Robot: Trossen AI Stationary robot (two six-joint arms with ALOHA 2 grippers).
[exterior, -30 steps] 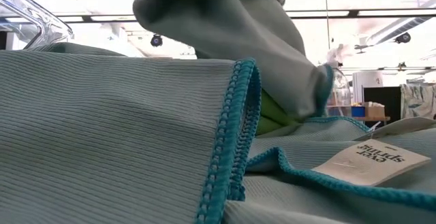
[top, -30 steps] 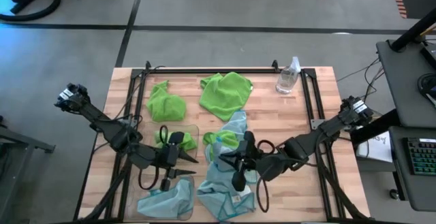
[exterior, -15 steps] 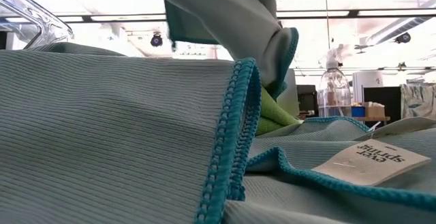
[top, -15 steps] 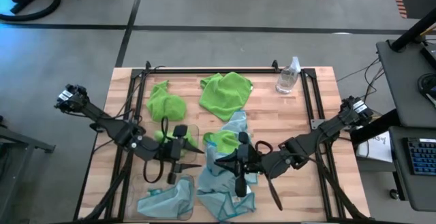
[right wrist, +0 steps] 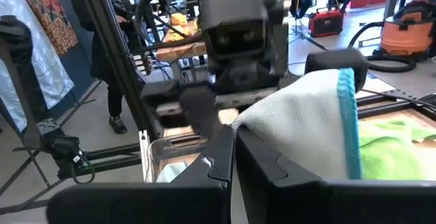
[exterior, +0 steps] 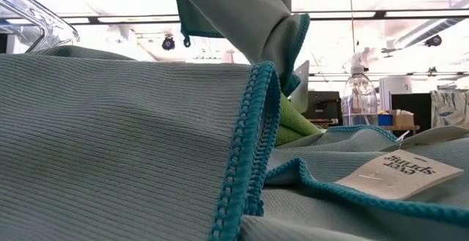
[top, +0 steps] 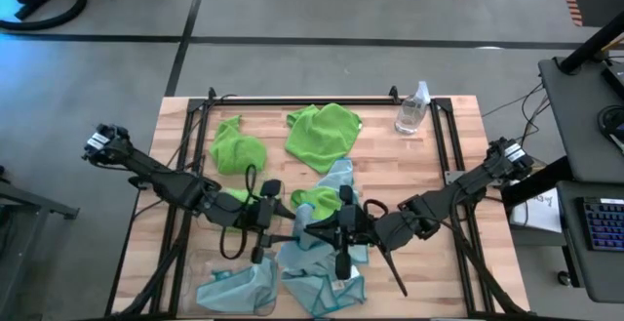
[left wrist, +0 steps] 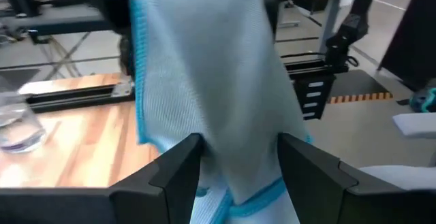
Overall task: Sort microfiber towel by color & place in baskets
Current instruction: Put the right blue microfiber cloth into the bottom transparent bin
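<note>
My right gripper [top: 310,231] [right wrist: 235,149] is shut on a pale blue-teal towel [top: 304,225] [exterior: 242,14] held above the table's near middle. My left gripper [top: 286,235] [left wrist: 235,163] is open, level with it, one finger on each side of the hanging towel [left wrist: 218,81]. More pale blue towels lie heaped near the table's near edge [top: 317,277], one with a white tag [exterior: 399,173]. Another lies in a clear basket [top: 234,287]. Green towels lie at the far left [top: 237,148], at the far middle [top: 324,131] and under the right gripper [top: 320,200]. My right gripper pinches the pale blue towel between its two fingers at a bunched fold beside the teal hem [right wrist: 300,115], coming level from the table's right. The towel hangs slack below the fingers; its lower end shows in the air above the near towels. My left gripper: I cannot tell whether its fingers [left wrist: 177,173] touch the towel.
A clear spray bottle [top: 412,109] stands at the far right of the table. Black rails [top: 444,155] run along both table sides and the far edge. A second clear basket [top: 276,186] sits under the left arm. Bare wood shows right of the towels [top: 409,282].
My left gripper has moved toward the table's right, up to the towel that the right gripper holds, until its fingers stand on either side of it. My right gripper has shifted slightly left, and the hanging towel has swung left with it, uncovering the spray bottle in the low view.
</note>
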